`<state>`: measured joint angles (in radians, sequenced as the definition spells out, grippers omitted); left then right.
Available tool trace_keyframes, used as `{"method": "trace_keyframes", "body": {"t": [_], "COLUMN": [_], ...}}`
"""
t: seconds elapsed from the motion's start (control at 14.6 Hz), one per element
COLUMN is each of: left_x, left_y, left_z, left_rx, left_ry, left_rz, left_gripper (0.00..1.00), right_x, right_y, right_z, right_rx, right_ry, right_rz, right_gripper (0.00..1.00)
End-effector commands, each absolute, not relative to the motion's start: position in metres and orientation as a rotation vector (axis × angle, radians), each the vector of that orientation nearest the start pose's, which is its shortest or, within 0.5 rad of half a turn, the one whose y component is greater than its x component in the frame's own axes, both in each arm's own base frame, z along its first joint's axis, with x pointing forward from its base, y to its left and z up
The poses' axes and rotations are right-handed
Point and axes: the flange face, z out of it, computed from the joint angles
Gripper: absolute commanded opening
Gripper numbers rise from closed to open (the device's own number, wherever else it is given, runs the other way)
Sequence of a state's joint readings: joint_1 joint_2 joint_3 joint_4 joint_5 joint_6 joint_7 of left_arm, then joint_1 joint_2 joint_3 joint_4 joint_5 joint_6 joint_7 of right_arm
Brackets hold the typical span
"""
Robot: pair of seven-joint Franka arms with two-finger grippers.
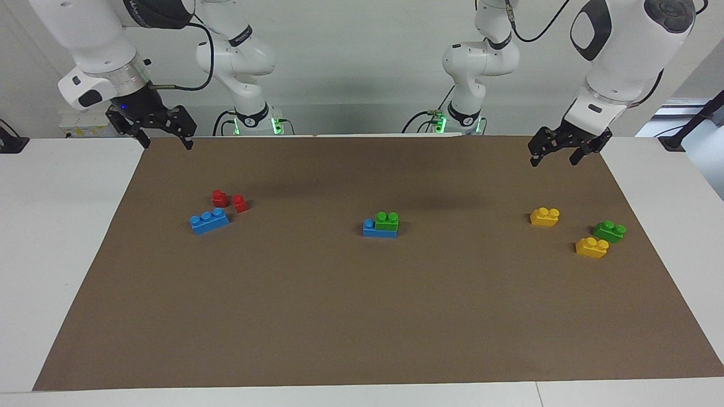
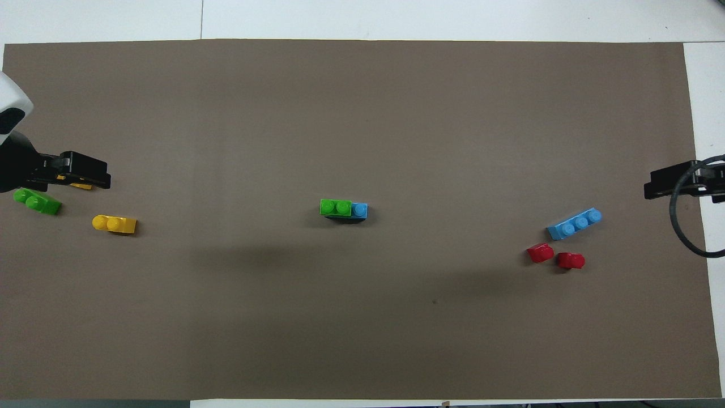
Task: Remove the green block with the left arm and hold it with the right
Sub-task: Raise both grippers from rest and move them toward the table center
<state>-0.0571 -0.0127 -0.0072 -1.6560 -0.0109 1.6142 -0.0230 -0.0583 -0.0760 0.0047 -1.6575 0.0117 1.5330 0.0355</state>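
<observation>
A green block (image 1: 387, 220) (image 2: 335, 207) sits pressed onto one end of a blue three-stud brick (image 1: 372, 229) (image 2: 359, 211) in the middle of the brown mat. A second green block (image 1: 609, 230) (image 2: 37, 202) lies loose at the left arm's end. My left gripper (image 1: 554, 159) (image 2: 97, 174) hangs open and empty in the air over the left arm's end of the mat. My right gripper (image 1: 167, 143) (image 2: 651, 187) hangs open and empty over the right arm's end. Both are well away from the stacked bricks.
Two yellow bricks (image 1: 544, 216) (image 1: 591, 247) lie beside the loose green block; in the overhead view one (image 2: 114, 224) shows fully, the other is mostly under the left gripper. A loose blue brick (image 1: 209, 220) (image 2: 574, 224) and two red bricks (image 1: 219, 198) (image 1: 240, 203) lie at the right arm's end.
</observation>
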Motion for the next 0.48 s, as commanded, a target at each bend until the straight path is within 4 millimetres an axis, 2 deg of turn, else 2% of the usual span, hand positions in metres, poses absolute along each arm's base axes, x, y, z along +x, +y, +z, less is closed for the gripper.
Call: {"method": "trace_keyframes", "body": {"t": [0.0, 0.41], "left_x": [0.5485, 0.5485], "left_y": [-0.0327, -0.0327], "left_z": [0.6008, 0.6008], "left_rx": [-3.171, -3.171], "left_ry": [0.073, 0.075], "left_rz": [0.026, 0.026], "left_gripper": [1.00, 1.00], "right_x": [0.5237, 0.5223], "right_y": [-0.0294, -0.0347], "right_z": [0.6233, 0.6243], "right_rx": [-3.144, -3.140], "right_ry": [0.118, 0.128], "right_rz": [0.080, 0.085], "right_gripper": [1.00, 1.00]}}
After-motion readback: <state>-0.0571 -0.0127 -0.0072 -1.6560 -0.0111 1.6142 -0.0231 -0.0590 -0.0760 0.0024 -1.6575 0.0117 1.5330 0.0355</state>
